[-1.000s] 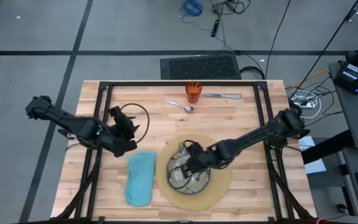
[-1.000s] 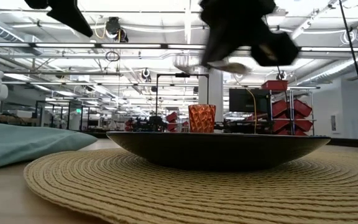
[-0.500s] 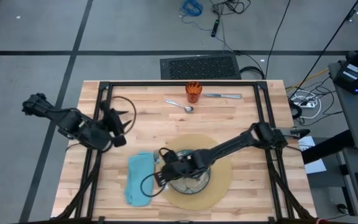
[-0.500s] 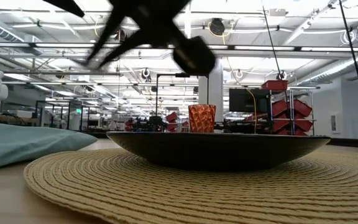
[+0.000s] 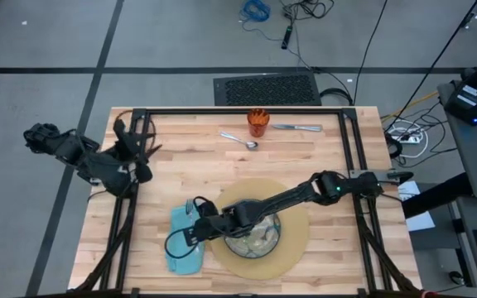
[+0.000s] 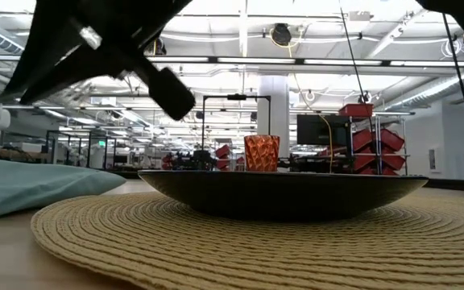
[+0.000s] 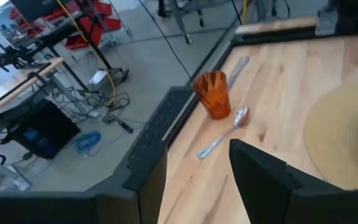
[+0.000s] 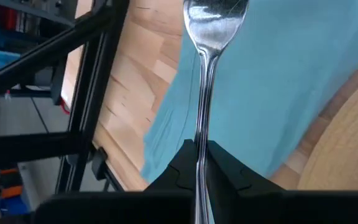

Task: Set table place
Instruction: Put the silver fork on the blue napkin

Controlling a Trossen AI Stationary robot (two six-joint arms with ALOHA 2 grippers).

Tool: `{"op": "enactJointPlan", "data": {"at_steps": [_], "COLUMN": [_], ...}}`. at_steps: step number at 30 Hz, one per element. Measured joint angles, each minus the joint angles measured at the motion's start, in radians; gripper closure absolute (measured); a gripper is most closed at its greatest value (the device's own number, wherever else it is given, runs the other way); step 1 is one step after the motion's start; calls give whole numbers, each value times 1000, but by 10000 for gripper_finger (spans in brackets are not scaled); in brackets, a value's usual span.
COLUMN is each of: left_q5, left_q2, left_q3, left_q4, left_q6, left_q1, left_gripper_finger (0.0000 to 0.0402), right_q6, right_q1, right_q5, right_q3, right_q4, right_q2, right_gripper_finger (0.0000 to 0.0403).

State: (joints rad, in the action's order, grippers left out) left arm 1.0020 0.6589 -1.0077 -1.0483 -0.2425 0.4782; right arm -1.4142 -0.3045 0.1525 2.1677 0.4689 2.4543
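The fork (image 8: pixel 205 81), seen in the right wrist view, is pinched by its handle in the closed right gripper (image 8: pixel 199 163), tines leading, its long axis running out over the teal napkin (image 8: pixel 278 81) directly beneath. From above, the right gripper (image 5: pixel 195 234) hangs over that napkin (image 5: pixel 185 248), just beside the placemat (image 5: pixel 292 240). The left gripper (image 5: pixel 131 142), part open and empty, waits well apart at the table's (image 5: pixel 205 165) left edge.

Beyond the far edge, a black grille (image 5: pixel 267 88) on grey floor, with a blue cable coil (image 5: pixel 255 10) farther off. Red bins (image 6: pixel 369 129) and monitor (image 6: pixel 316 129) in the room behind.
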Motion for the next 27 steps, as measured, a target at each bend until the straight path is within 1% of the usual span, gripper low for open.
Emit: {"op": "enactJointPlan", "data": {"at_steps": [12, 17, 23, 27], "left_q5": [57, 79, 83, 83], "left_q2": [-120, -134, -143, -143], "left_q3": [-14, -35, -35, -35], "left_q4": [101, 101, 96, 89], "left_q6": [145, 149, 154, 154], "left_q1": [0, 0, 0, 0], "left_gripper_finger": [240, 240, 240, 240], "right_q6": [-111, -146, -190, -224], "right_q1": [4, 5, 5, 2], "right_q5": [9, 1, -6, -46], "right_q3": [1, 0, 2, 1], "right_q4": [-23, -40, -71, -111], "right_q2": [36, 56, 83, 110], "right_gripper_finger": [403, 403, 403, 403]}}
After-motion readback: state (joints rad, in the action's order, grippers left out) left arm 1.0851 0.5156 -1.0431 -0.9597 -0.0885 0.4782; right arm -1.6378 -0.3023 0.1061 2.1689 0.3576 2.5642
